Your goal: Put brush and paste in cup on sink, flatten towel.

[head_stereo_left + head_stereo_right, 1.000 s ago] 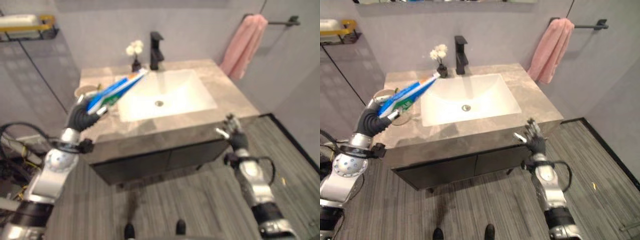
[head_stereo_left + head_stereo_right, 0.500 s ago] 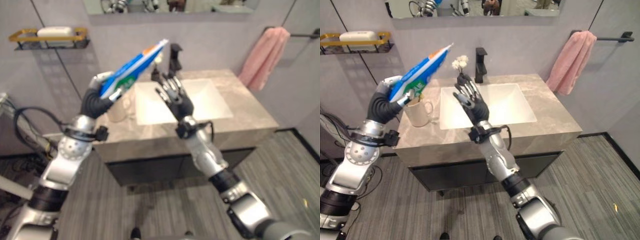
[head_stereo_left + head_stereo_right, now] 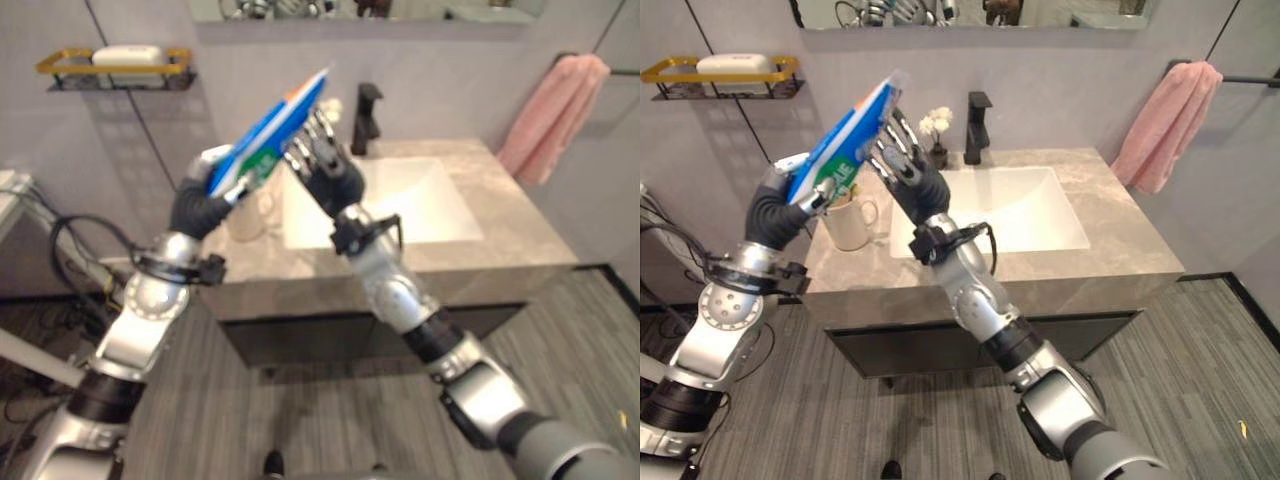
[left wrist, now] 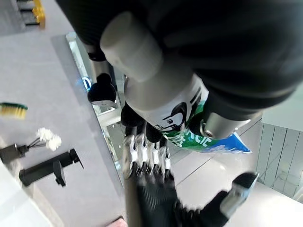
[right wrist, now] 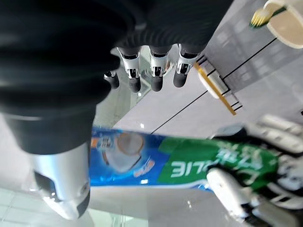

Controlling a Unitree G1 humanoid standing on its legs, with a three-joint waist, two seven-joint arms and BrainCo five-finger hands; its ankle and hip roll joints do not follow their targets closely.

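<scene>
Two hands are up in the air over the counter here, so this looks like a handover of the paste.

Left eye view: the left hand (image 3: pixel 203 196) has its fingers curled round the lower end of the big blue, green and white toothpaste tube (image 3: pixel 268 133), which sticks up at a slant toward the mirror. The right hand (image 3: pixel 322 170) is just beside it with fingers straight and slightly fanned, nothing in it yet.

Right eye view: same picture, and you can see the cream ceramic mug (image 3: pixel 850 222) sitting on the grey marble sink counter (image 3: pixel 1110 265), below and behind the tube. The pink towel (image 3: pixel 1162 125) hangs bunched on its wall bar, well apart from both hands.

Left wrist view: the tube's white cap end is wrapped by that hand's fingers, with the other hand's straight fingers just past it.

Right wrist view: the straight silver fingers (image 5: pixel 156 71) sit above the tube, thumb apart, not closed on anything. A yellow-bristled toothbrush (image 5: pixel 260 15) seems to be in the mug already.

My take: the right hand should close around the tube's middle before the left lets go, then carry it cap-down to the mug. Letting go early risks dropping it.
</scene>
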